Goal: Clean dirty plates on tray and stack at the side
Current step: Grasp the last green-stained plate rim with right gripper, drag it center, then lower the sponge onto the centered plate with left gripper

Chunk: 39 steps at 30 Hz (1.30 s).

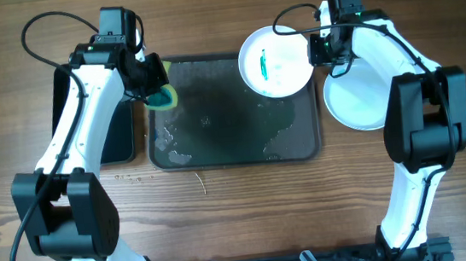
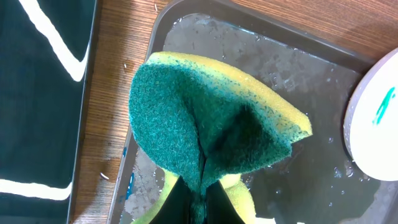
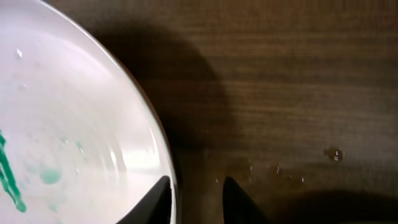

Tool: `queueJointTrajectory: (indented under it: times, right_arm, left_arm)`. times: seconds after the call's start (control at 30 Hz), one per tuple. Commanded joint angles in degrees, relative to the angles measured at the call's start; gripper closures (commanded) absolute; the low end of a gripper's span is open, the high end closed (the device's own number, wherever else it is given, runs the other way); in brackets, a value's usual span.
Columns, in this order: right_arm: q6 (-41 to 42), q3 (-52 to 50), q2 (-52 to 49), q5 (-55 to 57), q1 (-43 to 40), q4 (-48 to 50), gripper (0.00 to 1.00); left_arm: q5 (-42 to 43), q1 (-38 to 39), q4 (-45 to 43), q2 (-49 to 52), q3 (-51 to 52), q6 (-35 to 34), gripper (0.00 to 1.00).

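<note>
At the far right corner of the tray [image 1: 215,124], the smeared white plate [image 1: 275,62] overhangs the rim, and the jaws of the right gripper [image 3: 196,186] stand spread astride its edge. They should close squarely there for a firm hold, I judge, before the left gripper [image 2: 200,205], pinching the folded sponge [image 2: 205,118] over the tray's left end, crosses to scrub the teal smear.

No text, label, brand, number or sign is showing legibly in any of the 3 views. The teal-green marks on the white plate [image 1: 285,67] are showing only as smears, not letters, and the white bands crossing the black tray [image 2: 37,124] are forming no readable characters.
</note>
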<state>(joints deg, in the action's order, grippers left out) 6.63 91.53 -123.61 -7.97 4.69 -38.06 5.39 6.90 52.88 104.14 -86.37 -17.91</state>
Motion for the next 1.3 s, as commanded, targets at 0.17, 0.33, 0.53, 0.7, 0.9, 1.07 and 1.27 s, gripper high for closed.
queueJointTrajectory:
  times: [0.17, 0.33, 0.53, 0.7, 0.9, 1.07, 1.27]
  right_arm:
    - [-0.4, -0.2, -0.9, -3.9, 0.8, 1.0, 0.82]
    - [-0.5, -0.2, -1.3, -3.7, 2.1, 1.0, 0.91]
    - [1.5, 0.0, -1.1, -5.1, 2.2, -0.6, 0.96]
    - [5.5, 0.1, 1.0, -15.0, 2.7, -6.1, 0.96]
    - [7.5, 0.1, 2.5, -16.5, 7.1, -15.4, 0.96]
    - [7.5, -0.4, 2.4, -15.6, 12.3, -16.6, 0.96]
    - [12.1, -0.4, 2.3, -9.4, 16.0, -16.0, 0.95]
  left_arm:
    - [-0.5, 0.0, -0.4, -0.1, 0.1, -0.6, 0.96]
    - [-0.5, 0.0, -0.3, -0.1, 0.1, -0.6, 0.96]
    - [-0.5, 0.0, -0.3, -0.1, 0.1, -0.6, 0.96]
    - [-0.5, 0.0, -0.3, -0.1, 0.1, -0.6, 0.96]
    - [-0.5, 0.0, -0.3, -0.1, 0.1, -0.6, 0.96]
    - [-0.5, 0.0, -0.3, -0.1, 0.1, -0.6, 0.96]
    - [-0.5, 0.0, -0.3, -0.1, 0.1, -0.5, 0.96]
